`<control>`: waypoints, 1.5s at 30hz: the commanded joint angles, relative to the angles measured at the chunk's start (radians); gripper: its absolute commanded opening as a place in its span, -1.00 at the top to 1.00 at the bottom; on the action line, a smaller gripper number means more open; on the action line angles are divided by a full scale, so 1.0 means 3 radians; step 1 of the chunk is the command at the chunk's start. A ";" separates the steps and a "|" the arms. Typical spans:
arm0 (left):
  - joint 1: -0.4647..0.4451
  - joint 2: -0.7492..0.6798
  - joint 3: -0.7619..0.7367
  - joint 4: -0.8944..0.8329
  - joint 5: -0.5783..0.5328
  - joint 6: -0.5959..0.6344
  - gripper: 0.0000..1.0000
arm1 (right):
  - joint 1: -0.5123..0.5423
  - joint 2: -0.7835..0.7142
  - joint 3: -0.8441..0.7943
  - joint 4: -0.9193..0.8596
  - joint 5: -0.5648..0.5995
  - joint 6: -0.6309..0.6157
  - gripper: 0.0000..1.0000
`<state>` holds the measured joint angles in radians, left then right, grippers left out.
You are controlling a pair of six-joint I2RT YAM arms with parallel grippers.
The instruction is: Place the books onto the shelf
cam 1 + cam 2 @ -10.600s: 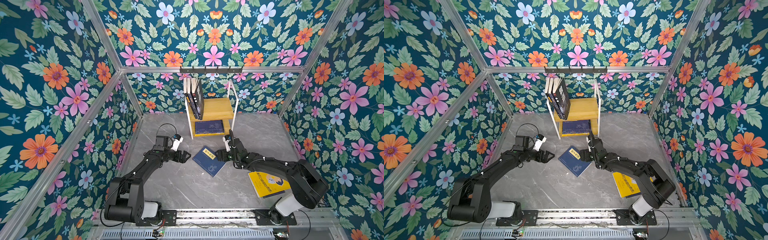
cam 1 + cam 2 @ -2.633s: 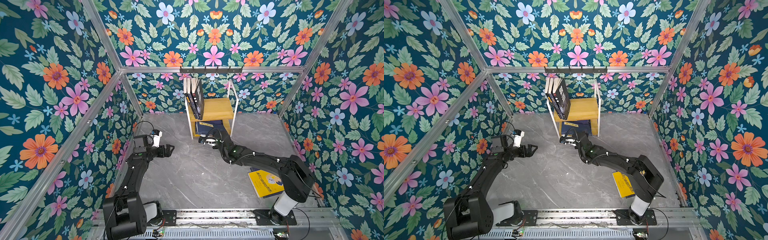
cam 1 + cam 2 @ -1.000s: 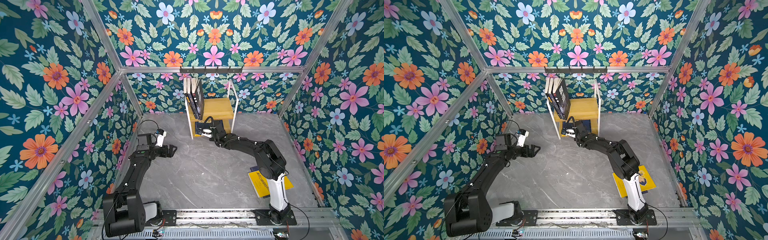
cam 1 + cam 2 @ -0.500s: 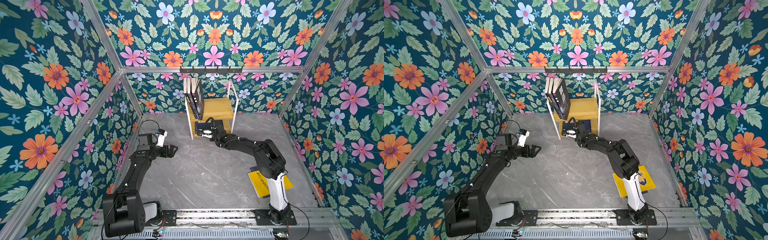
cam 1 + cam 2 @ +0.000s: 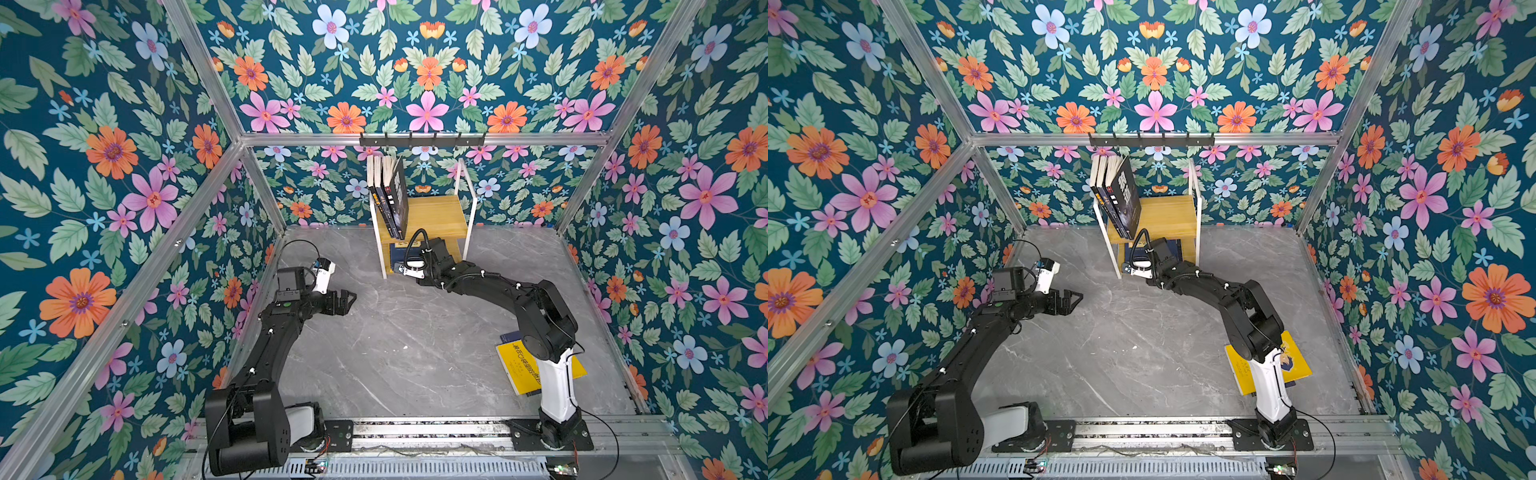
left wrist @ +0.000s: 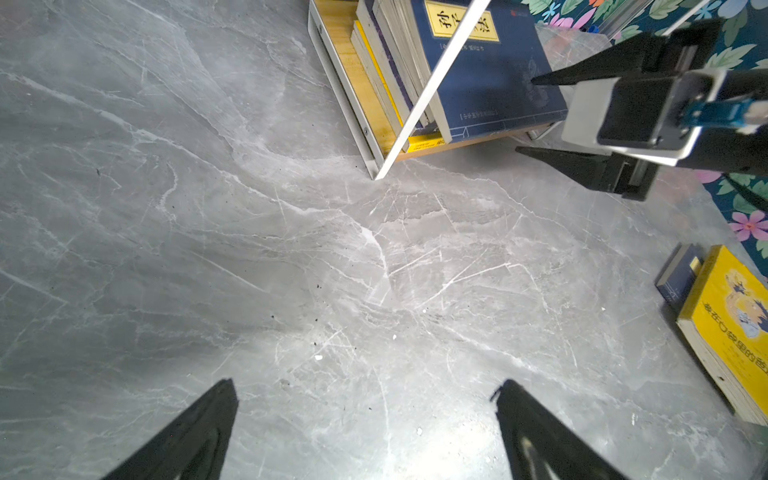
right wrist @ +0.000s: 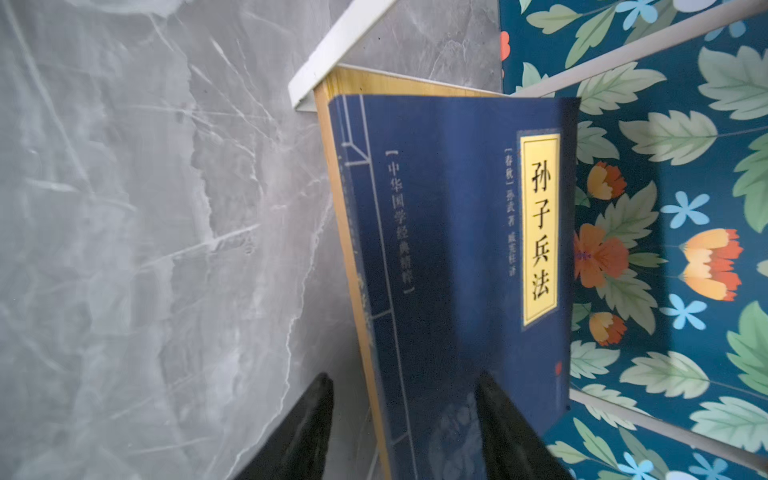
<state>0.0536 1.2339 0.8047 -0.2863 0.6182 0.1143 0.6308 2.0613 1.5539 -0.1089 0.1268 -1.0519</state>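
- On the navy book (image 7: pixel 449 249) in my right wrist view, I read 孙子兵法 in black down its yellow label (image 7: pixel 539 228).
- Just beside that label, in pale print on the cover, I read [春秋] 孙武 著; the smaller characters below are too blurred to read.
- Nearer the spine, a bracketed column reads 中华国学经典精粹.
- In my left wrist view the same label (image 6: pixel 463 20) shows 孙子 and 法, with a white bar across the middle.
- The yellow book (image 6: pixel 731 316) carries a line of dark characters, and I cannot read them surely.
- The black book (image 5: pixel 1125 195) bears large white characters, too small for me to make out.
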 commanded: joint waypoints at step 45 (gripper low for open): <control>0.0016 -0.0007 0.0000 -0.0011 0.0067 0.0022 -0.99 | -0.0272 0.0440 0.0852 -0.0584 -0.0536 0.0068 0.34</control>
<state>0.0566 1.2324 0.8085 -0.2955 0.6353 0.1104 0.5495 2.2055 1.8164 -0.3130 -0.0208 -0.9905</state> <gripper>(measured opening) 0.996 0.332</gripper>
